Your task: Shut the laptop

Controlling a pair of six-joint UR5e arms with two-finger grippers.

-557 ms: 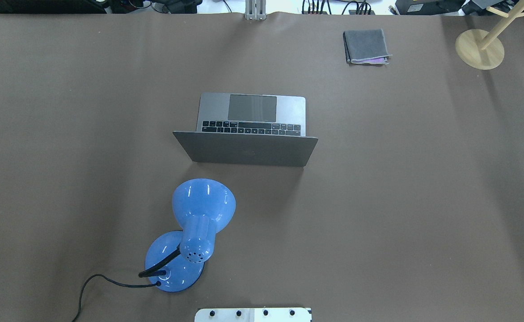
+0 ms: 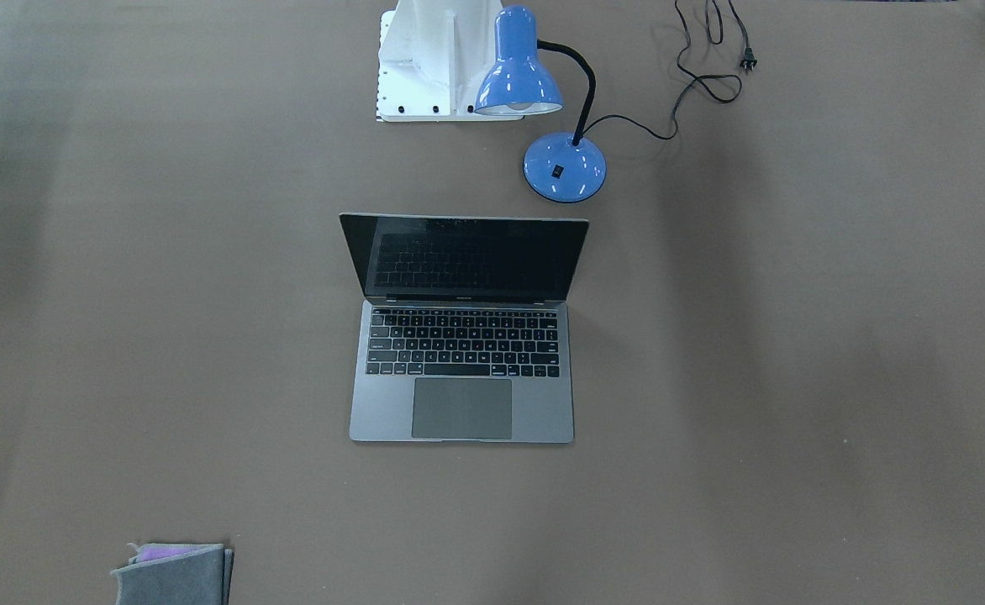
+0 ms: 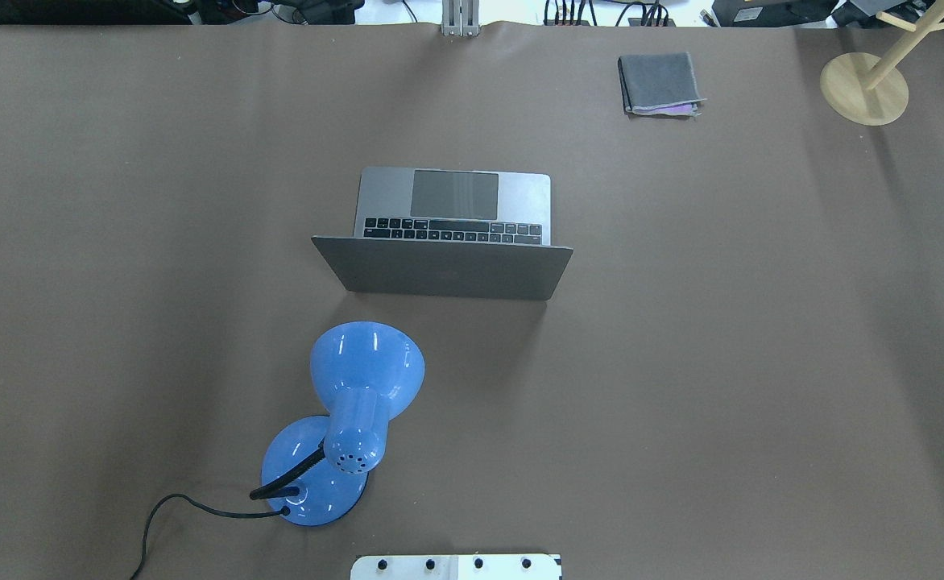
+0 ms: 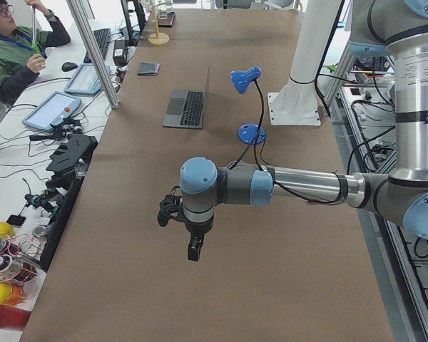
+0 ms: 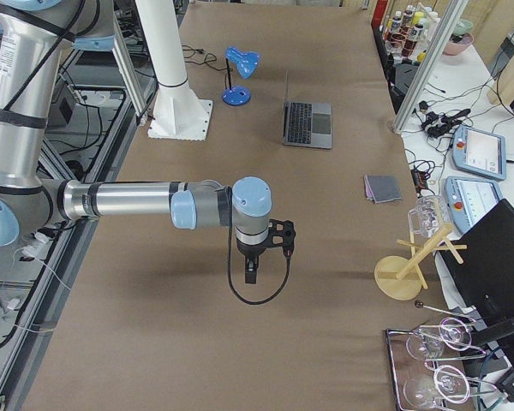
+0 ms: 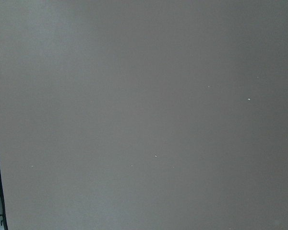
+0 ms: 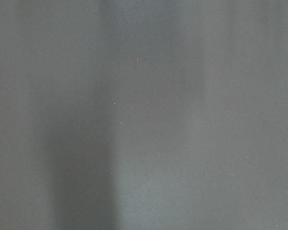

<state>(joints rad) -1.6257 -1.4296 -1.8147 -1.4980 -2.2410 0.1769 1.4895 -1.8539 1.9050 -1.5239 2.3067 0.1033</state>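
The space-grey laptop (image 2: 463, 336) stands open in the middle of the brown table, its dark screen upright and facing away from the robot. In the overhead view the laptop (image 3: 448, 234) shows its lid back and part of the keyboard. It also shows in the left side view (image 4: 189, 105) and the right side view (image 5: 304, 122). My left gripper (image 4: 192, 249) hangs over bare table far from the laptop; I cannot tell whether it is open or shut. My right gripper (image 5: 251, 272) likewise hangs over bare table at the other end; I cannot tell its state. Both wrist views show only table.
A blue desk lamp (image 3: 351, 419) with a black cord stands between the robot base (image 3: 456, 566) and the laptop. A folded grey cloth (image 3: 659, 83) lies far right. A wooden stand (image 3: 865, 84) is at the far right corner. An operator (image 4: 14, 50) sits beside the table.
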